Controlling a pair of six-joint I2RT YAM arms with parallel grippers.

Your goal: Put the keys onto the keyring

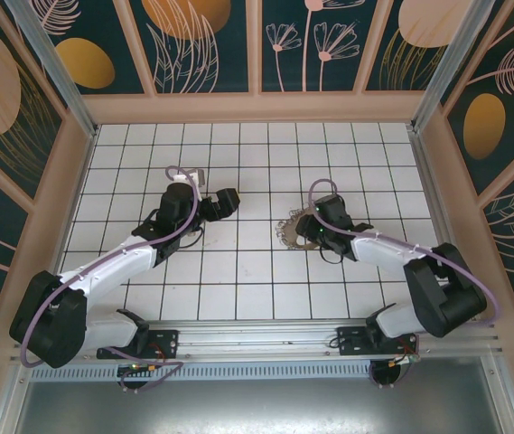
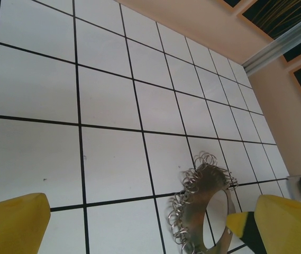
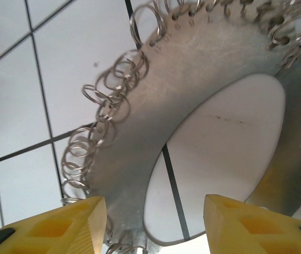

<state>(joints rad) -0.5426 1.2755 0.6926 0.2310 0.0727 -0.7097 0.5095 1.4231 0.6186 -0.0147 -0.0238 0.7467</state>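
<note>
This is a robotics lab cell, a boxed-in test enclosure and not a lived-in room. It has a white counter [image 1: 238,280] ruled in a black grid, aluminium frame posts [image 1: 53,68], and printed botanical wall panels [image 1: 207,45] as backdrop. A left arm [image 1: 112,267] and a right arm [image 1: 387,249] are bolted to a metal rail [image 1: 257,342] at its near edge.

Your top camera sits high behind both arm bases, looking down and forward over the whole white, black-gridded tiled table [image 1: 238,271] to its far edge; your left wrist camera rides low above the table, facing its far right corner, with yellow fingertips [image 2: 12,225] at the bottom corners of its view; your right wrist camera points steeply down, very near the surface; all three share the flat silvery metal ring fringed with small wire loops [image 1: 291,231]: tiny from above, mid-range from the left wrist, very large from the right.
</note>
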